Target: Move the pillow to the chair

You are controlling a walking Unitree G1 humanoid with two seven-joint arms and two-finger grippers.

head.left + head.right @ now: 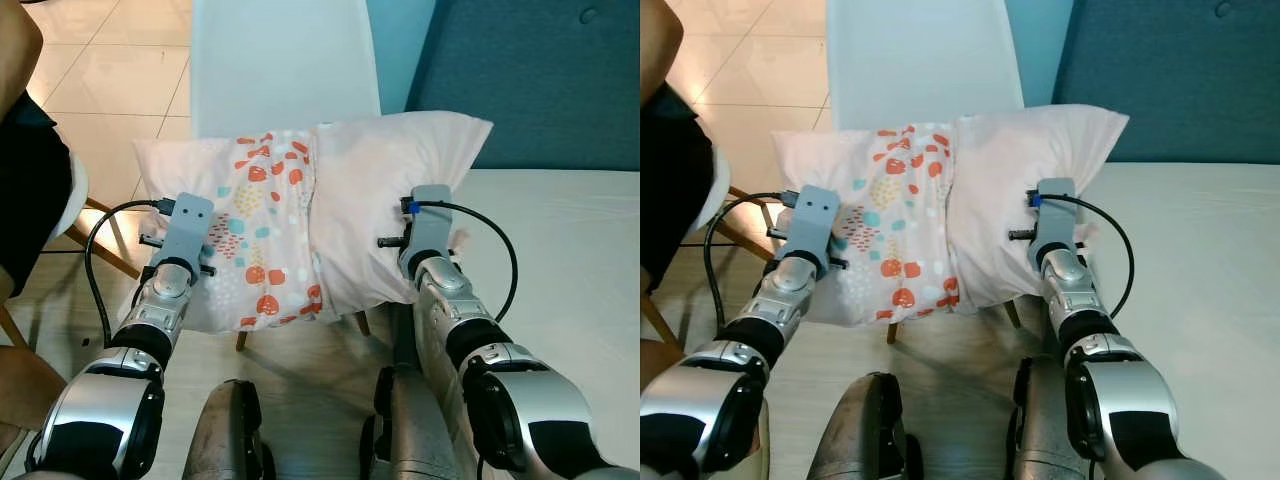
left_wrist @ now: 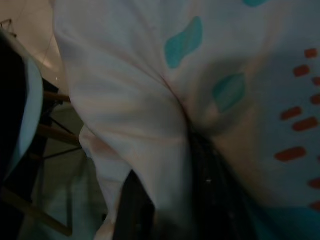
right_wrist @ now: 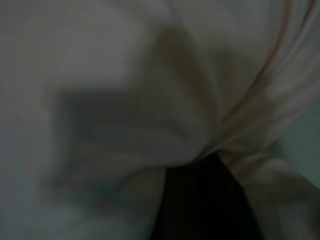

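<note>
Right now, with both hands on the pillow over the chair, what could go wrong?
1. The pillow overhangs the chair seat on both sides; it may slide off when let go.
2. Both the left hand and the right hand are buried in fabric, which could snag as they pull away.
3. A person sits close on the left.

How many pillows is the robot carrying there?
1. A single pillow, pink with a spotted band down its middle, is held over the white chair, with the left gripper at one end and the right gripper at the other.
</note>
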